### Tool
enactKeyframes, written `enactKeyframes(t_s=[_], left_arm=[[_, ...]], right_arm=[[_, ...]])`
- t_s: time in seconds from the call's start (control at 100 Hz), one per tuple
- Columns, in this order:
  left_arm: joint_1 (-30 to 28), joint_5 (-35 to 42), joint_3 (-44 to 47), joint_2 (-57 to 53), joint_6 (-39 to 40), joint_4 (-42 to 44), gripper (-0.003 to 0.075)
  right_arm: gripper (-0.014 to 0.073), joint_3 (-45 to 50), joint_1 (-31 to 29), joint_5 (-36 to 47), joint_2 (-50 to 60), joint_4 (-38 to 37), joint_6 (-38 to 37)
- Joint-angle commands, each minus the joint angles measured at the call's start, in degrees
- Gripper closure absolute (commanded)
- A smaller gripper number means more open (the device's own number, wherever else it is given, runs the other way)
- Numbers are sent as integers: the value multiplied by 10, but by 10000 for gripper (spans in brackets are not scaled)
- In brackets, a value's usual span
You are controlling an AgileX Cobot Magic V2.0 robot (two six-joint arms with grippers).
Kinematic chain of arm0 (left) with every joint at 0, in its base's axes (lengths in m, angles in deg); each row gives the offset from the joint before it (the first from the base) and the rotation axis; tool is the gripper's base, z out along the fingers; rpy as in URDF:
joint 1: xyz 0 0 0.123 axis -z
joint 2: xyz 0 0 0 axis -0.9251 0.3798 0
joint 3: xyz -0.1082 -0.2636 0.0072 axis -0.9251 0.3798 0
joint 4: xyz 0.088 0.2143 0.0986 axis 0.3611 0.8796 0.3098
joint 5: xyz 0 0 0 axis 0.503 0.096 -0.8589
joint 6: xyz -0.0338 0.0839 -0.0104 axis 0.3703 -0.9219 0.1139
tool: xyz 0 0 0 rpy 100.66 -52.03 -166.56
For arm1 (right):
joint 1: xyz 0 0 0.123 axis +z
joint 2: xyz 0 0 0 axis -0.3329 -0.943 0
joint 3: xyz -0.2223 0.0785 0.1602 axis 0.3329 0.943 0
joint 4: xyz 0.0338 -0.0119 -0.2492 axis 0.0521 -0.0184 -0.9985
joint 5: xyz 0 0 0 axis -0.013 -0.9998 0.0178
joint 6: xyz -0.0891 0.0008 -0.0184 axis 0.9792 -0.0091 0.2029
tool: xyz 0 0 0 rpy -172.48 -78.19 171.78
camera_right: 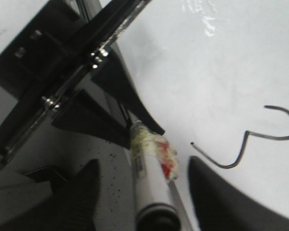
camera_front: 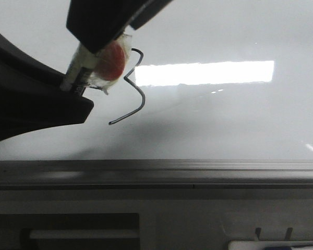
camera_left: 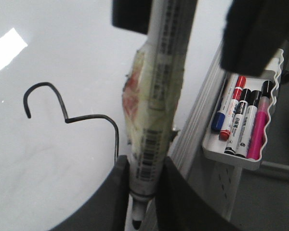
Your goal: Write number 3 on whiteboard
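Observation:
The number 3 (camera_front: 134, 86) is a thin black stroke on the whiteboard (camera_front: 224, 120). It also shows in the left wrist view (camera_left: 70, 113) and the right wrist view (camera_right: 260, 137). My left gripper (camera_left: 142, 211) is shut on a white marker (camera_left: 156, 120) wrapped in yellowish tape with a red patch. Its black tip pointing past the fingers is away from the stroke. In the front view the left gripper (camera_front: 68, 104) is the dark shape at left. My right gripper (camera_right: 144, 202) is open, with a finger on each side of the marker's back end (camera_right: 151, 216), not touching it. It shows at the top of the front view (camera_front: 101, 28).
A grey metal rail (camera_front: 198, 169) runs along the board's bottom edge. A white tray (camera_left: 231, 154) with several markers hangs below the rail. A bright rectangular light reflection (camera_front: 203, 73) lies on the board right of the 3.

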Motion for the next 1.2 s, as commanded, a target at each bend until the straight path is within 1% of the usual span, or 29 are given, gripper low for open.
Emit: enactKeyframes(t_s=[0.0,0.05,0.08,0.1,0.15,0.18,0.22,0.33,0.4,0.5,0.55,0.85,1.07,1.12,1.19], left_arm=[[0,27,-17,-4,6,-79,741],[-1,11,-17,-4,6,-159,741],[-2,1,-17,-4,6,-236,741],[-4,-5,-17,-4,6,-271,741],[-5,-20,-17,-4,6,-410,741],[-5,-28,-17,-4,6,-459,741],[-5,-35,-17,-4,6,-497,741],[-5,-41,-17,-4,6,-531,741],[-7,-40,-17,-3,6,-546,741],[-7,-39,-18,7,6,-600,741],[-7,-41,-19,14,6,-613,741],[-7,-44,-33,43,6,-622,741],[-7,-39,-34,43,6,-622,738],[-7,-39,-34,43,6,-622,722],[-7,-39,-34,43,6,-622,648]], right_arm=[[-44,-17,-25,51,19,-20,-7],[-66,-17,-41,52,25,-20,-7],[-62,-17,-52,53,28,-20,-7],[-57,-17,-56,53,32,-20,-7],[-43,-17,-70,53,41,-20,-7],[-34,-17,-76,53,47,-20,-8],[-18,-17,-81,53,55,-20,-8],[18,-17,-84,57,71,-20,-8],[19,-17,-84,58,73,-20,-8],[19,-17,-84,58,71,-20,-8],[19,-17,-84,58,71,-18,-8],[19,-17,-84,41,71,-8,-8],[19,-17,-84,33,71,-4,-8],[19,-17,-84,33,71,-5,-8],[20,-17,-84,33,71,-5,-8]])
